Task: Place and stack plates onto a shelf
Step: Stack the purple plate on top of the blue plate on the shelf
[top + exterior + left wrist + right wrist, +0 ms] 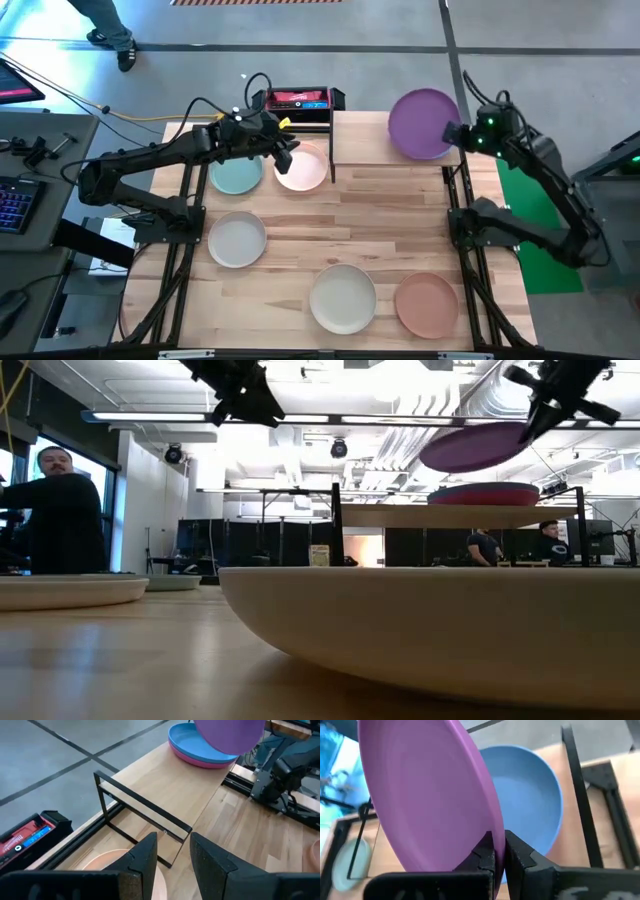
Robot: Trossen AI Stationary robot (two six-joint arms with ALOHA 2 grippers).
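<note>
My right gripper point(458, 133) is shut on the purple plate point(424, 122), which hangs over the right part of the shelf point(365, 140). On the shelf below it, the blue plate point(530, 795) lies on the magenta plate point(200, 761). My left gripper point(285, 152) is open and hovers above the pale pink plate point(303, 170), left of the shelf. The teal plate point(237, 175), grey plate point(237, 240), cream plate point(343, 298) and salmon-brown plate point(426, 305) lie flat on the table. My right gripper point(499, 840) pinches the purple plate's rim point(495, 820) between its two fingers, one on each face. The fingers reach in from the table's right side. The plate is lifted clear and tilted above the blue plate.
A red and black tool case point(297, 99) sits at the far edge left of the shelf. The shelf's black posts point(332, 150) stand beside the pink plate. The shelf's left half point(165, 785) is bare board. People stand in the room beyond point(60, 510).
</note>
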